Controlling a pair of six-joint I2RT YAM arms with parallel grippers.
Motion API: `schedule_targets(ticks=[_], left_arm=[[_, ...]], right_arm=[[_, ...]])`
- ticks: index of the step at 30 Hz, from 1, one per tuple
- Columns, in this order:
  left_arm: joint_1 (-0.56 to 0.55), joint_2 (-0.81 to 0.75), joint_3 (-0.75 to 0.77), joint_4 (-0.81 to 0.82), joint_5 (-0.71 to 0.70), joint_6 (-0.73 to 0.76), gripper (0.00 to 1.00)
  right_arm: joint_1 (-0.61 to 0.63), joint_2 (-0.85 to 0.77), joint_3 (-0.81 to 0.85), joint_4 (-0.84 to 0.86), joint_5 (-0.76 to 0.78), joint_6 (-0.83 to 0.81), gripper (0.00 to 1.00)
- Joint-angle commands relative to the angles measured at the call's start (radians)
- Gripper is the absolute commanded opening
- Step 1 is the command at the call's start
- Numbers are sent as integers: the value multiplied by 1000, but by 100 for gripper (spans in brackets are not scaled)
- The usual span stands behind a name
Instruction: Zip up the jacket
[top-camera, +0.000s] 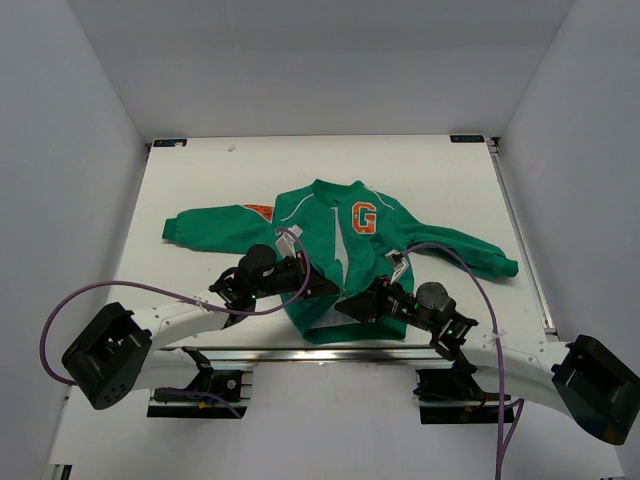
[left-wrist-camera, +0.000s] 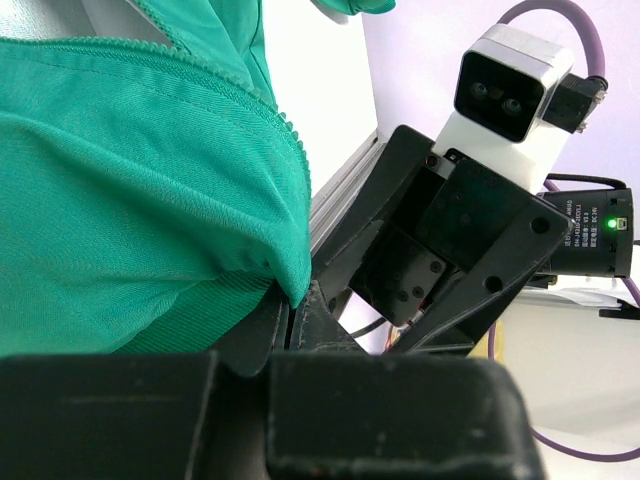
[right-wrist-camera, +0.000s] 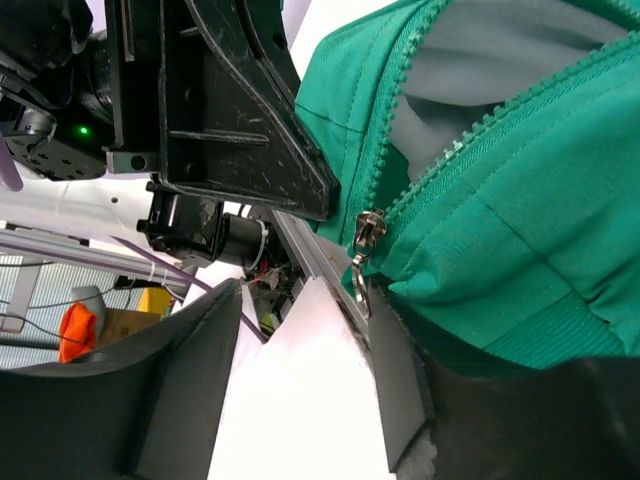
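Both your jaw sets sit at the jacket (top-camera: 320, 235) hem: L jaws clamped on its corner, R jaws apart w/ zip pull (right-wrist-camera: 361, 264) between them. Jacket lies on tabletop (top-camera: 200, 170), ahead of both.

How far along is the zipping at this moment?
Done: the jacket lies flat, and the zipper slider sits at the hem with both tooth rows appearing to meet in it. In hand: the left gripper is shut on the hem, and the right gripper is open around the pull tab, not yet pinching. Left: pulling the slider up, since the front gapes above it, showing lining.
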Motion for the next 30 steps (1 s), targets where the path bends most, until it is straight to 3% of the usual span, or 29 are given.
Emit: schedule_targets(ticks=[1, 4, 8, 12, 18, 30], left_arm=[[-4, -28, -5, 31, -9, -2, 0], [-5, -30, -7, 33, -11, -2, 0], [-4, -28, -3, 31, -11, -4, 0], [-4, -34, -3, 31, -6, -1, 0], [-5, -40, -5, 24, 0, 8, 0], [-5, -51, 10, -96, 15, 107, 0]], right_arm=[[7, 6, -2, 75, 29, 1, 55], [6, -5, -2, 53, 41, 1, 44], [7, 7, 5, 27, 39, 1, 38], [7, 24, 13, 17, 32, 6, 25], [7, 18, 35, 0, 36, -4, 0], [7, -116, 90, -135, 52, -7, 0]])
